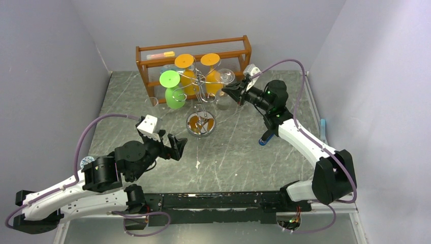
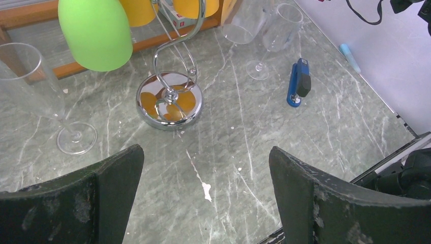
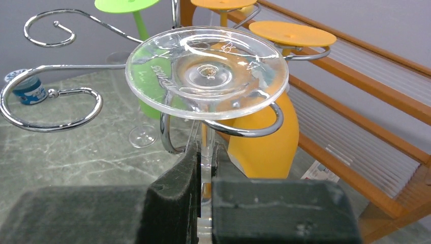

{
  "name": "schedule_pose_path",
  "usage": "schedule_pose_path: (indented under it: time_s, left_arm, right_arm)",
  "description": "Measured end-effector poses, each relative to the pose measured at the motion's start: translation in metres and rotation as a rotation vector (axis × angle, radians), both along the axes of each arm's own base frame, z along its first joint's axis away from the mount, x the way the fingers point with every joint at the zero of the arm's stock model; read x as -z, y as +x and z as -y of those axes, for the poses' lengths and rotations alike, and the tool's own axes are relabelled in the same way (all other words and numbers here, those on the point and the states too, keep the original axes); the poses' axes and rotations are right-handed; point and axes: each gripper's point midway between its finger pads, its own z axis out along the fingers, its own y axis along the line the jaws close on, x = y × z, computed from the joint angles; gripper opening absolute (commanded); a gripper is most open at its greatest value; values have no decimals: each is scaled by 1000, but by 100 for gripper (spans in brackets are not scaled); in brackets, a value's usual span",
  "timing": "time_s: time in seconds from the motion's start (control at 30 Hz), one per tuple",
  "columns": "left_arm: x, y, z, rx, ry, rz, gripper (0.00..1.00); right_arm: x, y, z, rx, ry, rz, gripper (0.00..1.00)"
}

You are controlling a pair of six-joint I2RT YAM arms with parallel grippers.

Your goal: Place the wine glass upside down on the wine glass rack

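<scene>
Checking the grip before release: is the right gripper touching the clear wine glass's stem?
Touching. The right wrist view shows the right gripper clamped on the wine glass stem.

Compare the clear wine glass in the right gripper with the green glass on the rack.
The clear wine glass is transparent; the green glass is opaque. The clear wine glass has its stem pinched by the right gripper, jaws shut; the green glass hangs free from the wine glass rack. Both are upside down, foot uppermost.
</scene>
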Motion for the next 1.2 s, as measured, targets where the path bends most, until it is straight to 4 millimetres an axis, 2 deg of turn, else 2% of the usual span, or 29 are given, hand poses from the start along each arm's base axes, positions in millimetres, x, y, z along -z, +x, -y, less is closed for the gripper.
schedule_pose_path:
  time_s: [0.17, 0.5, 0.7, 0.9, 1.2]
  left_arm:
    - [0, 0, 0, -1, -5, -4, 96]
    - [3, -1, 0, -3, -11, -11, 96]
    - [3, -1, 0, -4, -14, -12, 97]
    - [3, -1, 0, -4, -12, -13, 96]
    - [6, 0, 3, -1, -2, -18, 96]
  right_arm:
    - [-2, 9, 5, 57, 22, -13, 0]
    - [15, 28, 10, 125, 37, -98, 0]
    - [18, 30, 9, 127, 42, -120, 1]
    - [15, 30, 5, 102, 31, -144, 22]
    - [19, 17, 8, 88, 42, -176, 48]
